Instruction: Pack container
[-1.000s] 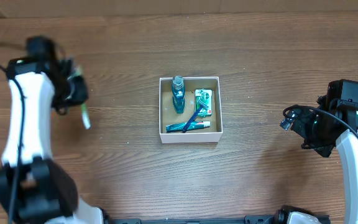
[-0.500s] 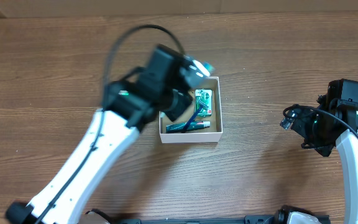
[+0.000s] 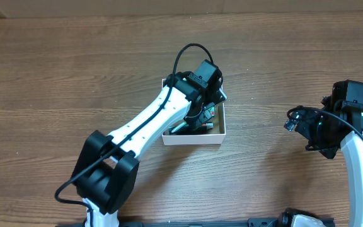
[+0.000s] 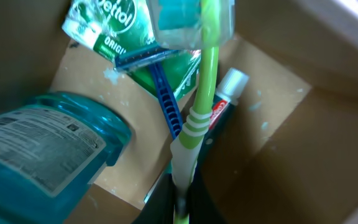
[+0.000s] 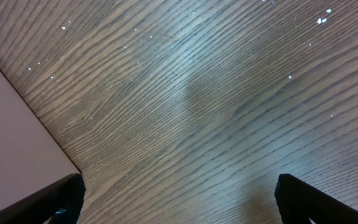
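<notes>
The container [image 3: 191, 138] is a small white-walled cardboard box with a brown bottom in the middle of the table. My left gripper [image 3: 205, 106] is down inside it, shut on a green and white toothbrush [image 4: 199, 106]. In the left wrist view the box [image 4: 272, 143] holds a teal mouthwash bottle [image 4: 36, 155], a blue razor [image 4: 160, 87], a green soap packet [image 4: 104, 25] and a toothpaste tube [image 4: 225, 93]. My right gripper [image 5: 179, 199] is open and empty over bare wood at the right; in the overhead view it [image 3: 295, 123] is far from the box.
The wooden table [image 3: 74, 75] surrounds the box. A white box wall [image 5: 14, 143] shows at the left of the right wrist view. The left arm [image 3: 150, 126] stretches across the box's left side.
My left arm swung from the far left of the table over to the box and lowered the toothbrush into it. The right arm has not moved.
</notes>
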Robot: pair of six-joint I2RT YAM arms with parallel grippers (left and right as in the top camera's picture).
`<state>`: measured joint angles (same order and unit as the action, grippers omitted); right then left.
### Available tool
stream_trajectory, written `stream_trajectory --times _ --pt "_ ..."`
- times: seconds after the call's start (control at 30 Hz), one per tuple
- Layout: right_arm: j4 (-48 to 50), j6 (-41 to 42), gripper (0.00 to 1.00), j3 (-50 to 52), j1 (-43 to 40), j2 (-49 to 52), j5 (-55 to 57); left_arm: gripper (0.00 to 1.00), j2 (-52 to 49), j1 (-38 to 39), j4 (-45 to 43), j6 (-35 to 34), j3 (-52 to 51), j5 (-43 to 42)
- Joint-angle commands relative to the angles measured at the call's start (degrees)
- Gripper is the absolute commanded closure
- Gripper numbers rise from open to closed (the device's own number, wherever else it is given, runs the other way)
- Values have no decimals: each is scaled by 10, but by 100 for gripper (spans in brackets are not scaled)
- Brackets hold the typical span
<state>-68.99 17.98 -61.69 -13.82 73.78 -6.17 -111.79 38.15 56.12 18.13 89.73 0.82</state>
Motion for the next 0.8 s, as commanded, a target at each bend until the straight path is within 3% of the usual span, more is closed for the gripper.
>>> stream_trajectory --times 0.0,0.1,0.4,0.47,0.5,0.77 --pt "2 -2 0 -1 0 -10 -4 78 9 -3 1 8 5 40" --pt "2 -2 0 -1 0 -10 -4 52 21 -1 28 7 23 63" --pt "14 -2 0 -1 0 -10 -4 32 114 19 181 -66 198 125" --pt "21 -2 0 -2 0 -10 -6 5 146 12 180 -96 213 149" --pt "28 -3 0 -2 2 -10 -11 0 166 3 177 -115 215 159" --pt "106 -17 0 -42 103 -5 15 0 229 -151 191 -252 214 145"
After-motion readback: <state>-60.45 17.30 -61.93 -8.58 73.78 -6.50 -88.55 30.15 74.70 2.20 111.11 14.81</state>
